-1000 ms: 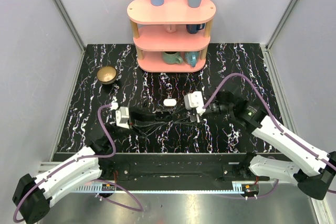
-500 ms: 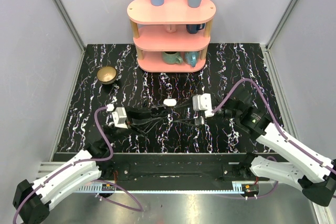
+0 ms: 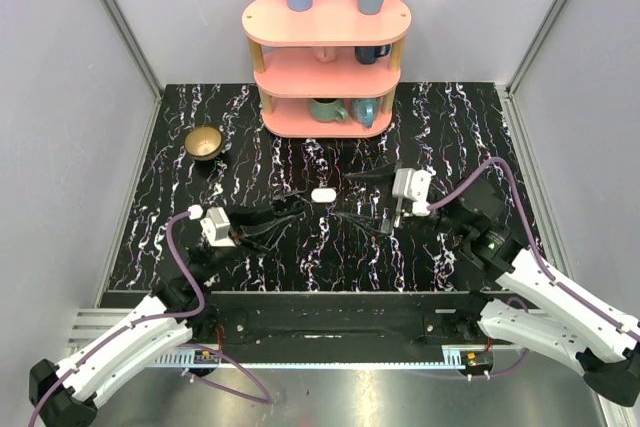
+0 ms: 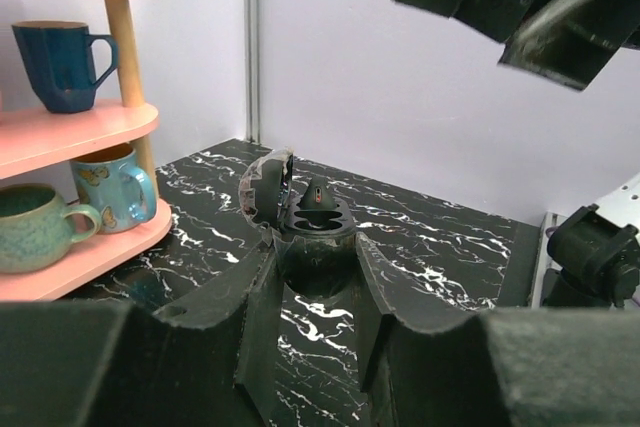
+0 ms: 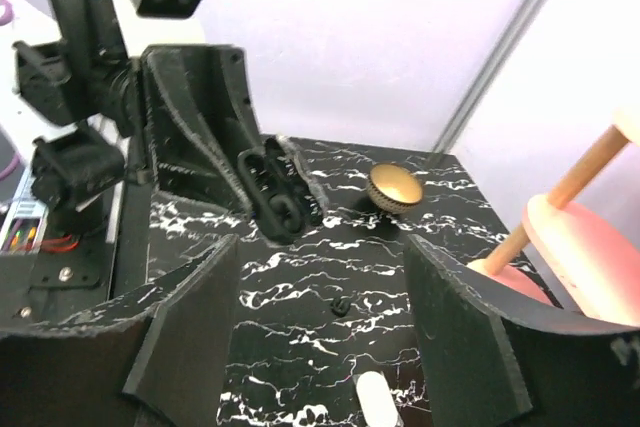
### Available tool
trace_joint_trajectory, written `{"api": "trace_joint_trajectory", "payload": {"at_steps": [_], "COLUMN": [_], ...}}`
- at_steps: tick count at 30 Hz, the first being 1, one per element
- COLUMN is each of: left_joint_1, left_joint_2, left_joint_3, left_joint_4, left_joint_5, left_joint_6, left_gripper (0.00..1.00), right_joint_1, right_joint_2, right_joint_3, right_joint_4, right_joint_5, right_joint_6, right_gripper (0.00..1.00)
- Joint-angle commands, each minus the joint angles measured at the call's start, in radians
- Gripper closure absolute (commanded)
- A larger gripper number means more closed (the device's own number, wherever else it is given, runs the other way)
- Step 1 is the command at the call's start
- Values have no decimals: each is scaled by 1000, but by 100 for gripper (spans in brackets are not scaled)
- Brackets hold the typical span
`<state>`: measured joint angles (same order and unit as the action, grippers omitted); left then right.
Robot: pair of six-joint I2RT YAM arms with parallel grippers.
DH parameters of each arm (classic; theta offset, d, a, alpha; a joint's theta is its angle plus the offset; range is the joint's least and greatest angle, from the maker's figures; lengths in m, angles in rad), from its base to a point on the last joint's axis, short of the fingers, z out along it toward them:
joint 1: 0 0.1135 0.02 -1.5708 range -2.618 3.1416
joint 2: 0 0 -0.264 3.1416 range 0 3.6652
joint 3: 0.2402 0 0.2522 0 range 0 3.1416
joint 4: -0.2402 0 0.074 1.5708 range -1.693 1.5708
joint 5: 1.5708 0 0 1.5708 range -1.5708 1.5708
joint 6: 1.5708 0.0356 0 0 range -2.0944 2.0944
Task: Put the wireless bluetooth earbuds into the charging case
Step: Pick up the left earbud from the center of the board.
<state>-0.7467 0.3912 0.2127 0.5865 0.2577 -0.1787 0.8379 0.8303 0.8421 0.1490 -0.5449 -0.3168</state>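
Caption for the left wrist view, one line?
Left gripper clamps the dark charging case, lid open; mugs on the pink shelf at left, open right gripper upper right.

Right gripper [image 5: 320, 242] backed off toward 3 o'clock, clear of the left arm, and its jaws went from fairly narrow to wide apart. Left gripper [image 4: 315, 257] slid slightly toward 8 o'clock, taking the open black charging case [image 4: 312, 215] along, clamped in its jaws.

overhead rear view; low wrist views, facing
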Motion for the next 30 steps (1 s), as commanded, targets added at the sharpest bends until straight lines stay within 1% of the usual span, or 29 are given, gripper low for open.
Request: {"api": "trace_joint_trajectory", "payload": {"at_steps": [1, 6, 7, 8, 9, 10, 12, 13, 14, 18, 21, 24, 25, 30], "left_joint_1": [0, 0, 0, 0, 0, 0, 0, -2, 0, 0, 0, 0, -2, 0], "left_joint_2": [-35, -75, -83, -101, -110, -135, -158, -184, -196, -239, -264, -304, -327, -362], "left_joint_3": [10, 13, 17, 17, 19, 25, 33, 39, 40, 54, 89, 103, 105, 143], "left_joint_4": [-14, -36, -45, -57, -65, -76, -118, -131, -152, -183, -264, -316, -327, -424], "left_joint_5": [-63, -86, -109, -120, -126, -136, -146, -172, -182, -202, -209, -210, -228, -229], "left_joint_6": [25, 12, 5, 2, 1, -1, -4, -5, -5, 1, 1, -2, -2, 15], "left_gripper": [100, 100, 100, 100, 100, 100, 100, 100, 100, 100, 100, 100, 100, 100], "right_joint_1": [6, 6, 4, 6, 6, 6, 6, 6, 6, 4, 4, 4, 4, 1], "right_joint_2": [-30, -5, 10, 18, 27, 41, 55, 70, 79, 107, 101, 78, 69, 84], "right_joint_3": [-5, 41, 64, 77, 90, 110, 127, 149, 161, 230, 238, 212, 207, 235], "right_joint_4": [152, 124, 97, 81, 64, 41, 27, 15, 5, -89, -137, -143, -184, -255], "right_joint_5": [192, 260, 293, 316, 344, 399, 448, 501, 522, 542, 600, 651, 687, 744], "right_joint_6": [108, 209, 231, 278, 300, 311, 378, 399, 433, 484, 539, 567, 570, 522], "right_gripper": [26, 23, 22, 17, 15, 14, 14, 14, 13, 10, 10, 9, 9, 7]}}
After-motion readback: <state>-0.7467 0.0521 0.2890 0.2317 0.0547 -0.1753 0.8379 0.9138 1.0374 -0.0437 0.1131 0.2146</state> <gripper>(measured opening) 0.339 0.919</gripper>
